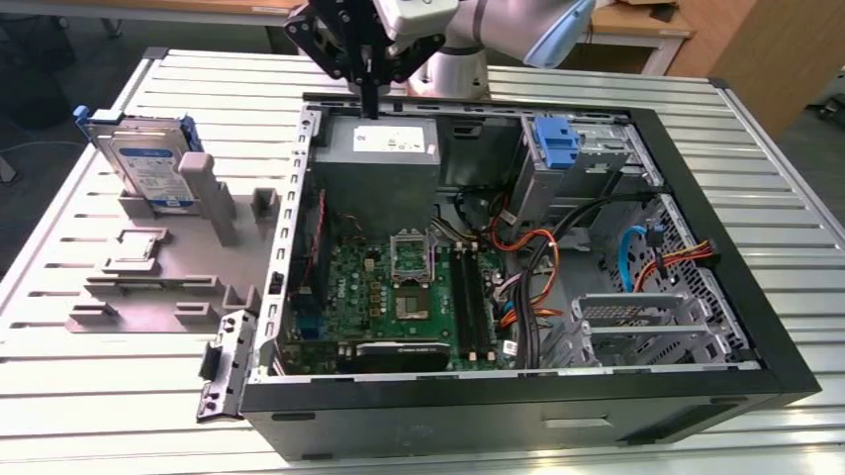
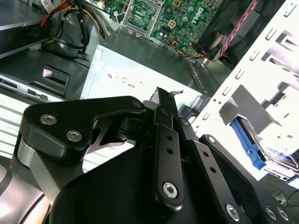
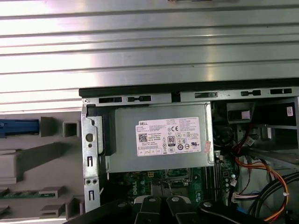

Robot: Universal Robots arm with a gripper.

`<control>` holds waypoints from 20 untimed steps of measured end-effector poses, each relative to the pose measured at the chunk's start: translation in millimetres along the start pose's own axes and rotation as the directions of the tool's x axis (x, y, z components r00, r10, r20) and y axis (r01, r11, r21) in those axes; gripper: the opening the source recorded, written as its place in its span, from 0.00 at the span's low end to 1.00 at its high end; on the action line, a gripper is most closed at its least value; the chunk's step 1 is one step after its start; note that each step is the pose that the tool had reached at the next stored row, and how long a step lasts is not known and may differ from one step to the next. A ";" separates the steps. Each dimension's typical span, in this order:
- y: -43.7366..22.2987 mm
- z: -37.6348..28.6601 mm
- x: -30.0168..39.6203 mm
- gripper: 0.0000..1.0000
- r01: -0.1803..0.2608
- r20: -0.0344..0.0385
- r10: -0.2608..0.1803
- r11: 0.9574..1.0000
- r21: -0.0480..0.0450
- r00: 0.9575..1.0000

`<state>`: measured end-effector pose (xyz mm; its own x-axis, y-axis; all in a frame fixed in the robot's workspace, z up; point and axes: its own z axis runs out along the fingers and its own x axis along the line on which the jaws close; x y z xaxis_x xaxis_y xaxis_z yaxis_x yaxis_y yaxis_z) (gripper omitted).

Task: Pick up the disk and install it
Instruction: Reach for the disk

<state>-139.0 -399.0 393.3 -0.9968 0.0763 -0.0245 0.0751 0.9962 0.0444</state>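
The disk [image 1: 142,163], a silver-grey drive with a white-and-blue label in a blue carrier, stands on edge in a grey fixture [image 1: 158,267] on the exterior view's left, outside the computer case [image 1: 284,297]. Its blue edge [image 3: 18,127] shows in the first wrist view. In the second wrist view it appears as a blue strip [image 2: 247,140] beyond the case wall. My gripper [image 1: 371,109] hangs over the back of the case, above the power supply [image 1: 383,148]. Its fingers [image 2: 161,100] are shut with nothing between them. It is well apart from the disk.
The open case holds a motherboard [image 1: 396,287], cable bundles [image 1: 528,267], a blue bracket [image 1: 555,143] in the upper drive bay and a metal cage [image 1: 647,327]. The ribbed metal table [image 1: 106,396] carries everything. The power supply [image 3: 161,137] lies right under the fingers.
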 end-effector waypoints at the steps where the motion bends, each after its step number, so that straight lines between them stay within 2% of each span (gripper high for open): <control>1: -0.1 -0.1 1.2 0.10 0.000 0.000 0.000 1.000 0.000 1.000; 20: -1.6 -0.5 20.8 0.10 0.000 0.000 0.000 1.000 0.000 1.000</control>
<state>-159.9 -398.9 393.2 -0.9968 0.0762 -0.0245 0.0750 0.9962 0.0444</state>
